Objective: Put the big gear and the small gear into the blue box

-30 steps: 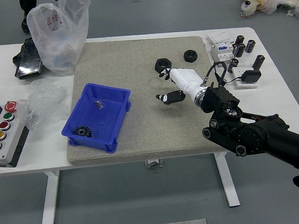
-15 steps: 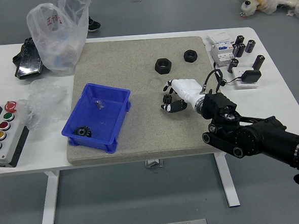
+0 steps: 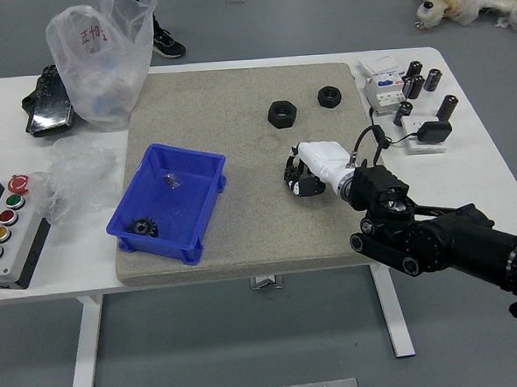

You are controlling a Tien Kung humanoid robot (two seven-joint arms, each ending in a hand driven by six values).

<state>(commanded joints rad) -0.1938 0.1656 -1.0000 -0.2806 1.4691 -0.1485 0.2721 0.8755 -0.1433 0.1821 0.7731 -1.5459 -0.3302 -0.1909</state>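
The right hand (image 3: 324, 165) is resting low over the right part of the mat (image 3: 261, 233), its fingers (image 3: 295, 172) bending inward in a closed pose, with the small gear showing in its grasp; the blue box (image 3: 192, 251) is lying to its left and a little nearer the robot's side, well apart, with a stretch of mat coming between them. The box's long axis is running from near to far, its far end leaning slightly rightward; its right long wall is facing the hand.

A dark toothed gear (image 3: 142, 227) is sitting inside the box, at the near end and toward the left; a small greyish piece (image 3: 172, 180) is lying farther back in the same box, not the small gear. Two black ring-like pieces are lying beyond the hand, one (image 3: 282, 114) just past it and a little left, the other (image 3: 329, 97) farther right; neither is looking toothed, so I am not taking them for the gears.

The right hand is being the only one in view, so any correction is falling to it; it is needing a leftward reach over that right wall.
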